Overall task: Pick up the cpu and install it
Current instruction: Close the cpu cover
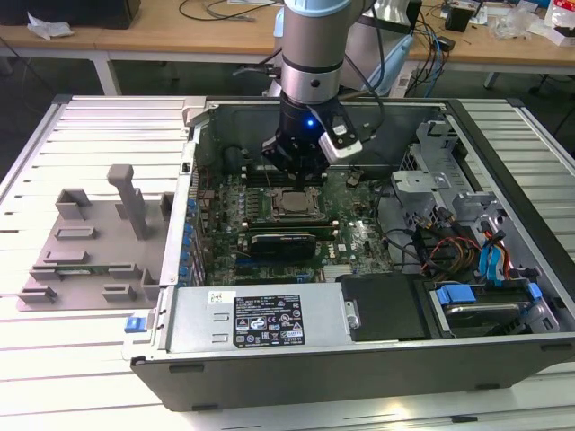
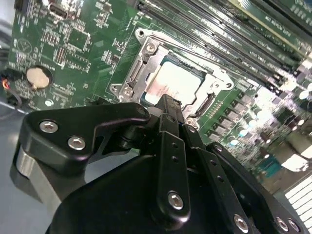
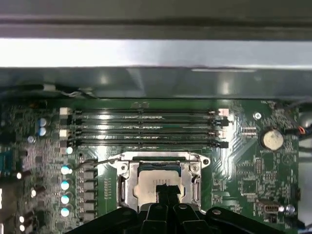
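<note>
The cpu point(image 1: 290, 203) lies flat in the open socket frame point(image 3: 156, 157) on the motherboard, its pale silvery top point(image 2: 173, 80) facing up. My gripper point(image 1: 301, 182) hangs inside the computer case point(image 1: 503, 359), directly over the chip. In both wrist views the dark fingertips point(image 3: 167, 189) read as one narrow block, shut with nothing between them, just above the cpu's point(image 3: 148, 181) top. The fingers point(image 2: 168, 103) cover the chip's near edge. I cannot tell whether the tips touch the chip.
Memory slots point(image 3: 146, 129) run just beyond the socket. A coin battery point(image 2: 38, 77) sits on the board to one side. A grey plastic tray point(image 1: 90, 242) with upright posts lies at the exterior view's left. The power supply point(image 1: 256, 319) and drive bays point(image 1: 485, 305) line the case's near side.
</note>
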`<state>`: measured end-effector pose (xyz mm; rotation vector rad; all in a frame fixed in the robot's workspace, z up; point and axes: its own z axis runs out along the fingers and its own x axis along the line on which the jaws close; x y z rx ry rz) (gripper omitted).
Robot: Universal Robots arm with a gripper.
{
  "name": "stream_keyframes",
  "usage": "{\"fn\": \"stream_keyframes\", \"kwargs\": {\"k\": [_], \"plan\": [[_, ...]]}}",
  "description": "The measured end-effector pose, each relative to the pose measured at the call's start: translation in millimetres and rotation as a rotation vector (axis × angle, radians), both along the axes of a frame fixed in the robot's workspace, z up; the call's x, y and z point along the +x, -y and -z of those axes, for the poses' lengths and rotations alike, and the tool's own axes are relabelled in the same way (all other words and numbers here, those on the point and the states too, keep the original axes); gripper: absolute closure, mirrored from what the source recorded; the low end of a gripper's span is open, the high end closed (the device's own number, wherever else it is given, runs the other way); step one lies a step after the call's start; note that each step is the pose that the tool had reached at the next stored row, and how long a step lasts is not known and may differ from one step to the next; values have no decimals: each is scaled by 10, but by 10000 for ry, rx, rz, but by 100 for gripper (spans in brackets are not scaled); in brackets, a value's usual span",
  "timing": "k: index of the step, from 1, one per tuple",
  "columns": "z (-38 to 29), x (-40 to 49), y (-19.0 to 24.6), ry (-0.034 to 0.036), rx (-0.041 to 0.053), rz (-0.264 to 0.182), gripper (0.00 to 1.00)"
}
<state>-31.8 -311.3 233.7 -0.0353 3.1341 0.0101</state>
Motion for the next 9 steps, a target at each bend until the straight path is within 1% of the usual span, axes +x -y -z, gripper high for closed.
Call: {"fn": "stream_keyframes", "kwargs": {"k": [1,2,6,8,9], "plan": [[0,0,0,0,-2,-218,89],[0,0,0,0,-6,-573,89],[0,0,-1,0,-17,-1344,89],[0,0,-1,-1,-27,-1955,89],[0,0,-1,-1,-31,-2165,89]]}}
